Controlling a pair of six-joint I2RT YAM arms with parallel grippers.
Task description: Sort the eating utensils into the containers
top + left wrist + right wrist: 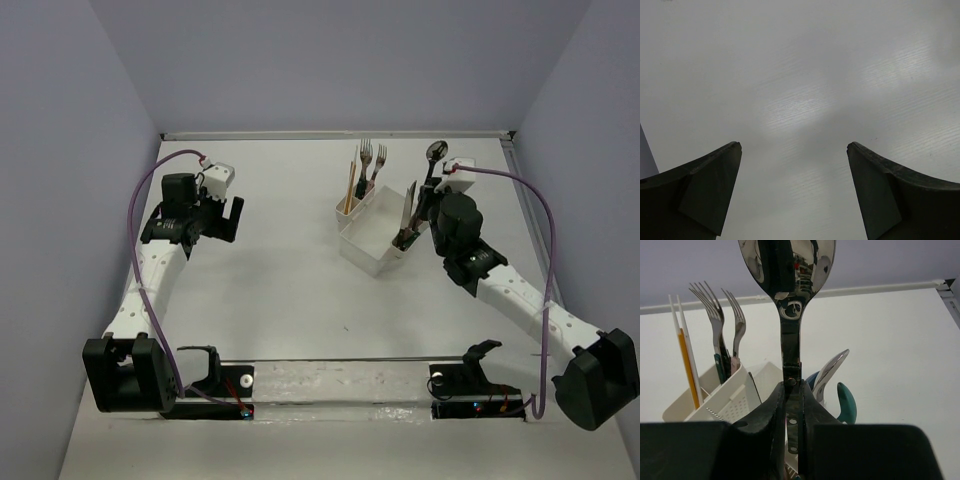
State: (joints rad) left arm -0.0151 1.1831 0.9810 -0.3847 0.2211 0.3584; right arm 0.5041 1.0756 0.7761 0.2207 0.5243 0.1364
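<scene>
The white caddy (375,232) stands at the back right of the table. Forks (372,160) and orange and white chopsticks (351,185) stand in its far end slot. My right gripper (430,195) is shut on the dark handle of a metal spoon (788,270), held upright above the caddy's near end. A second metal spoon (832,371) and a teal spoon (846,401) stand just behind it. The forks (722,325), chopsticks (685,357) and caddy (730,397) show at left in the right wrist view. My left gripper (794,146) is open and empty over bare table at the far left (232,217).
A clear strip (340,380) with two black mounts lies along the near edge between the arm bases. The back wall edge (335,134) runs close behind the caddy. A purple cable (535,215) loops off the right arm.
</scene>
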